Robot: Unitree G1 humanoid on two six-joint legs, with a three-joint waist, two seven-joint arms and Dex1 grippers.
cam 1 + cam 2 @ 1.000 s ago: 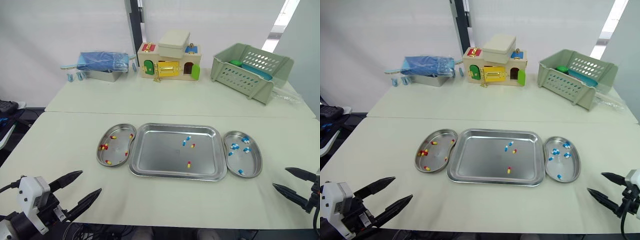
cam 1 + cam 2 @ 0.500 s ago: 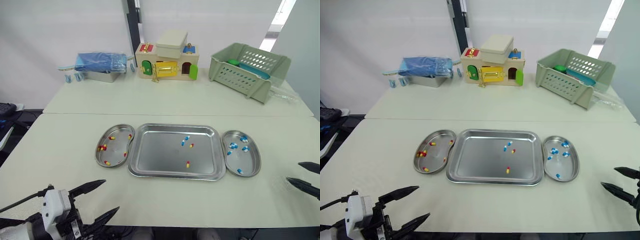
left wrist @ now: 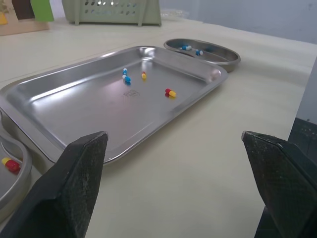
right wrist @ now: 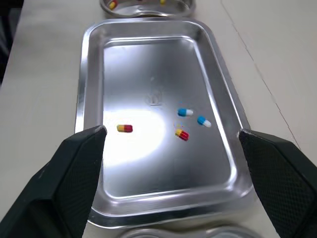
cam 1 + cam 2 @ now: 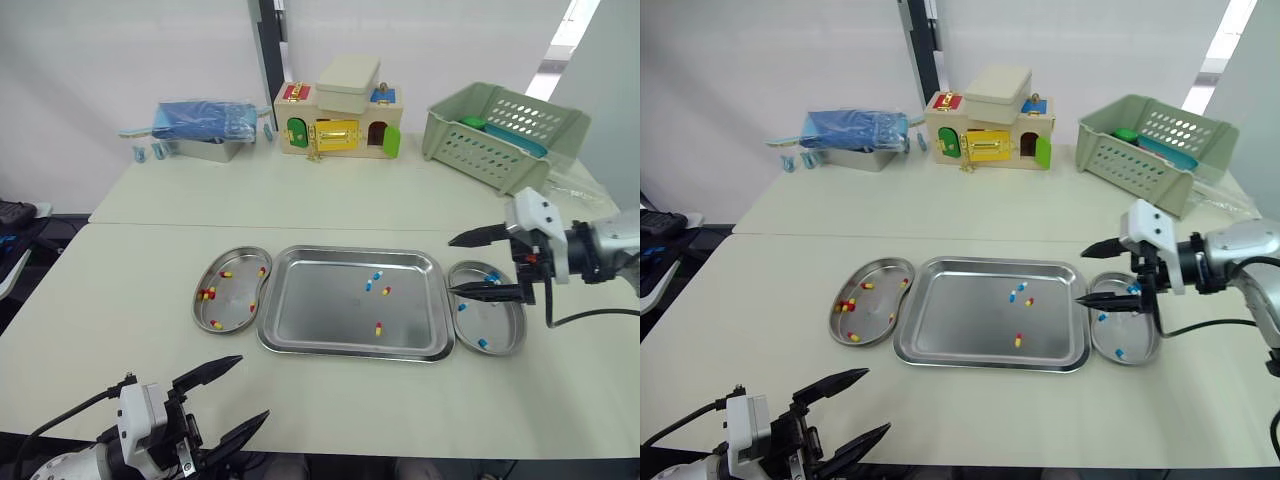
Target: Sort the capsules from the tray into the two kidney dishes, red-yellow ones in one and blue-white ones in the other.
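table [image 5: 120,300]: pale top carrying everything below.
tray [image 5: 310,312]: steel rectangle at mid-table, long axis running left to right; it holds four loose capsules, all in its right half.
basket [image 5: 500,130]: pale green slotted crate, well behind the tray's right end, standing upright at an angle, with a green item and a teal one inside.
toy house [image 5: 340,120]: wooden, with coloured doors, well behind the tray's middle.
metal tin [image 5: 205,150]: well behind the tray's left end, with a blue pack [image 5: 200,118] lying on it.
left kidney dish [image 5: 235,300]: just beside the tray's left short end, long axis parallel to that end; holds several red-yellow capsules [image 5: 207,294].
right kidney dish [image 5: 503,322]: just beside the tray's right short end, long axis likewise; holds several blue-white capsules [image 5: 482,343].
right gripper [image 5: 451,266]: above the tray's right end where it meets the right kidney dish, fingers spread wide and pointing toward the tray's left end.
left gripper [image 5: 253,386]: near the table's front edge, well in front of the tray's left end, fingers spread wide.
two blue-white tray capsules [image 4: 185,112]: side by side right of the tray's centre, one lying crosswise to the tray's long axis, the other slanted.
slanted red-yellow capsule [image 4: 181,134]: just beside that pair, diagonal to the tray's sides.
lone red-yellow capsule [image 4: 124,128]: nearer the tray's front long side, long axis parallel to the short ends.
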